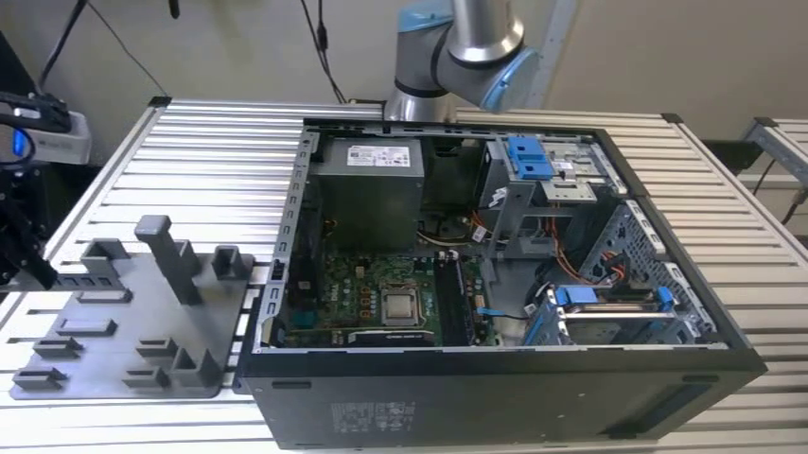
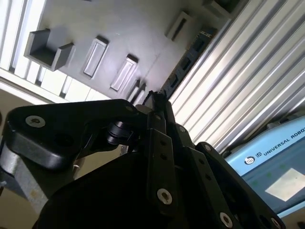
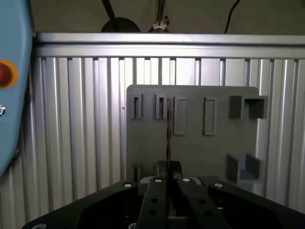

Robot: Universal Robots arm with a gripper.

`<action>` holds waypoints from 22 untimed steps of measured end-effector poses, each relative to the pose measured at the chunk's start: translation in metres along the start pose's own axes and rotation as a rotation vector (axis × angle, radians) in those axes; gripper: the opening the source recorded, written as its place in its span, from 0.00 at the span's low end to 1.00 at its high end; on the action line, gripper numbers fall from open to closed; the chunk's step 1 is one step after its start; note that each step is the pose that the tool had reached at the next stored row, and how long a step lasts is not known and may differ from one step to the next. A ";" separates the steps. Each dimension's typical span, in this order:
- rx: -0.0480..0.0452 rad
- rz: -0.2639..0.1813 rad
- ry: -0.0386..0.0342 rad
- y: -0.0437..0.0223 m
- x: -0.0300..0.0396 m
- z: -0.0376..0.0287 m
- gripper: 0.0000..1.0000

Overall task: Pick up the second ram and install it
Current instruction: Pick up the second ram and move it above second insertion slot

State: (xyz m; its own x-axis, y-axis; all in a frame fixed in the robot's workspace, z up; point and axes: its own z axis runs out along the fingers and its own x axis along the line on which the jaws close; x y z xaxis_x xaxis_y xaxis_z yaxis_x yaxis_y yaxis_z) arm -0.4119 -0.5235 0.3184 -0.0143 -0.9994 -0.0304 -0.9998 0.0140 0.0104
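One computer case (image 1: 505,402), one grey holder tray (image 1: 127,305), one ram (image 2: 188,58).

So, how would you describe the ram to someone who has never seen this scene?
On the ribbed metal table lies a grey tray with slots and posts. Above it the black pincer grips the ram, a long thin stick pointing away from its tips. Unlike the grey plastic around it, it is dark, flat and narrow.

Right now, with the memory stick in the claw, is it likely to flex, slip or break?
Probably stiff: the memory stick runs straight out from the claw with no sag. Seen edge-on it is very thin, so likely light. Pinched at one end only, it might pivot or slip if knocked against the grey tray.
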 end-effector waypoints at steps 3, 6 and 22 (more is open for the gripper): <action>0.0000 0.000 0.0000 0.0001 -0.0002 -0.0051 0.14; 0.0000 0.000 0.0000 0.0001 -0.0003 -0.0104 0.14; 0.0004 0.010 -0.0006 0.0004 -0.0011 -0.0352 0.14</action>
State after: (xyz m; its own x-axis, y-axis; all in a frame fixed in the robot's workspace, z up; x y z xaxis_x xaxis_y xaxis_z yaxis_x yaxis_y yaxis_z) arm -0.4119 -0.5235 0.3537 -0.0245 -0.9992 -0.0309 -0.9997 0.0242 0.0103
